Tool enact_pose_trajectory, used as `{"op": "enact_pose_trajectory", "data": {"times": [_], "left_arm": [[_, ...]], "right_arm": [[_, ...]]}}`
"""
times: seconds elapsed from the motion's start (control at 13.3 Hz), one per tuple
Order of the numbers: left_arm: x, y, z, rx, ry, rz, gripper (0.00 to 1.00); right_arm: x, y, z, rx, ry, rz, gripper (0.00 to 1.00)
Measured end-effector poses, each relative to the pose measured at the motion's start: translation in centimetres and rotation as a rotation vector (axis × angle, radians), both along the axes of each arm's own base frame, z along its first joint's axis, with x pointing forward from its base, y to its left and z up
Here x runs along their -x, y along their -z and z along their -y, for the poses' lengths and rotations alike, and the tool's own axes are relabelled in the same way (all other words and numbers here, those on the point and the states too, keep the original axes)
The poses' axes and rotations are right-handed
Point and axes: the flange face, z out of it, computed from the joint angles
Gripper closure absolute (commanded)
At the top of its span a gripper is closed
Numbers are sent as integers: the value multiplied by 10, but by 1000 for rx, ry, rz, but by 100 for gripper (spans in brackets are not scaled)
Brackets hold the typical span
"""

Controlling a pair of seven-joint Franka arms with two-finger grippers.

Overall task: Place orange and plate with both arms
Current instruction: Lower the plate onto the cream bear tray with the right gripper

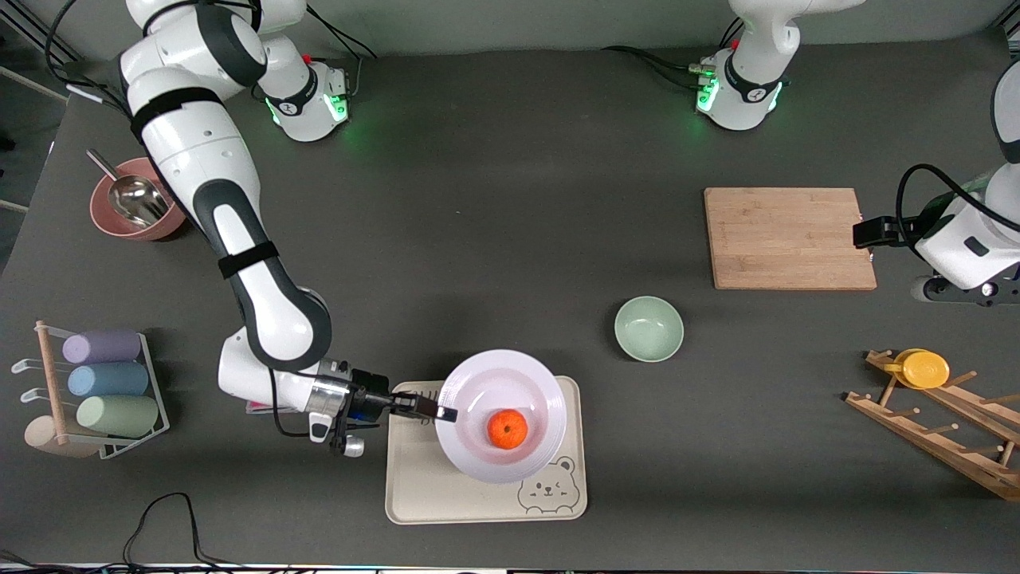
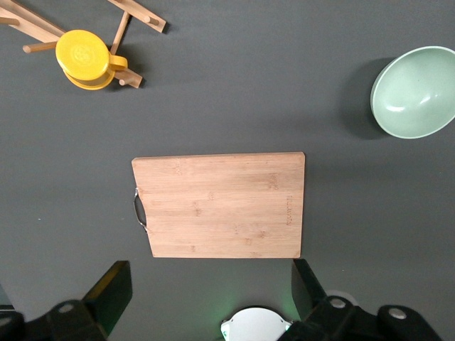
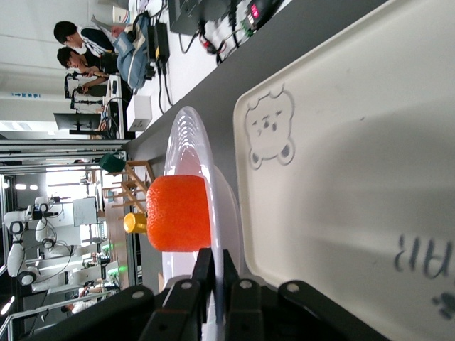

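Over the bear tray (image 1: 446, 494), the right gripper (image 1: 446, 414) pinches the plate (image 1: 478, 446) carrying the orange (image 1: 507, 429), seemingly not yet set down, while the left gripper (image 2: 206, 298) waits wide.

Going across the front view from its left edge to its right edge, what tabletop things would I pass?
Pink bowl holding a metal scoop → cream bear tray → pale green bowl → bamboo cutting board → yellow cup on the wooden rack.

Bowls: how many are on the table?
2. A pale green bowl sits nearer the front camera than the wooden cutting board. A pink bowl holding a metal scoop sits at the right arm's end of the table. No others show.
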Motion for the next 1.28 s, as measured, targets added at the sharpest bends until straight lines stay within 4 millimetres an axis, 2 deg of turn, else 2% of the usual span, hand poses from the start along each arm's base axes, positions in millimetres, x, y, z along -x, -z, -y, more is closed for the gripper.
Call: {"op": "enact_pose_trajectory", "data": {"times": [0.53,0.83,0.9,1.05,1.13,1.28], "left_arm": [[-1,4,0,0,0,-7,0],[-2,4,0,1,0,-8,0],[-2,4,0,1,0,-8,0],[-2,4,0,1,0,-8,0],[-2,4,0,1,0,-8,0],[-2,5,0,1,0,-8,0]], "right_arm": [[-13,60,14,94,-4,18,100],[-19,67,18,113,-5,35,100],[-20,67,18,117,-6,39,96],[-20,67,17,130,-17,47,76],[-20,67,17,141,-26,53,75],[-20,66,17,172,-51,69,61]]}}
